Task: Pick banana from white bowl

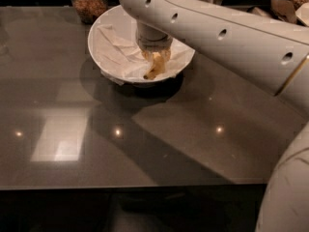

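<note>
A large round glossy white bowl (95, 46) lined with crumpled white paper (116, 53) is noted at the far side of a dark grey glossy tabletop (145, 144). A glass jar of brown grains (88, 1) is recorded just behind the bowl's left rim. The cream-coloured robot arm (217, 33) is extended from the right, over the bowl. The gripper (155, 58) is pointed downward inside the bowl, above the paper. A small curved pale-yellow banana (153, 71) is seen directly beneath the gripper, within the bowl, its lower end at the paper. Whether the gripper is clamped on the banana cannot be told.
</note>
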Available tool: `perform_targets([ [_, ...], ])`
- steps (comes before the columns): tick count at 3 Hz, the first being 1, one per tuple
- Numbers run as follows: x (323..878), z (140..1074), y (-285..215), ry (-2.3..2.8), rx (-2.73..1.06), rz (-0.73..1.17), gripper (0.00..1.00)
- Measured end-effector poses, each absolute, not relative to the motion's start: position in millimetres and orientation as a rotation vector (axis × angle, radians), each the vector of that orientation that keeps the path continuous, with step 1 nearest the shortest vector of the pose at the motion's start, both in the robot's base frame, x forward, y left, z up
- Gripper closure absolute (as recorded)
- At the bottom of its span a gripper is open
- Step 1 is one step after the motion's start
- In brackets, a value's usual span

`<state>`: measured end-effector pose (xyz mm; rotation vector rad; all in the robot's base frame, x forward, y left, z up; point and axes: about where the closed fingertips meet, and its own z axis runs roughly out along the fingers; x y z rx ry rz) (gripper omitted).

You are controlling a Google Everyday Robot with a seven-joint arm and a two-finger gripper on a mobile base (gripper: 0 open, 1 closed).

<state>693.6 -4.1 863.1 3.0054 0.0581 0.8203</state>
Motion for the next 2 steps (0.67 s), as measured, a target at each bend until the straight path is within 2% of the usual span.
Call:
perform_targets([
  [2,683.8,926.3,-3.6,0.092,2.974,0.884,1.0],
])
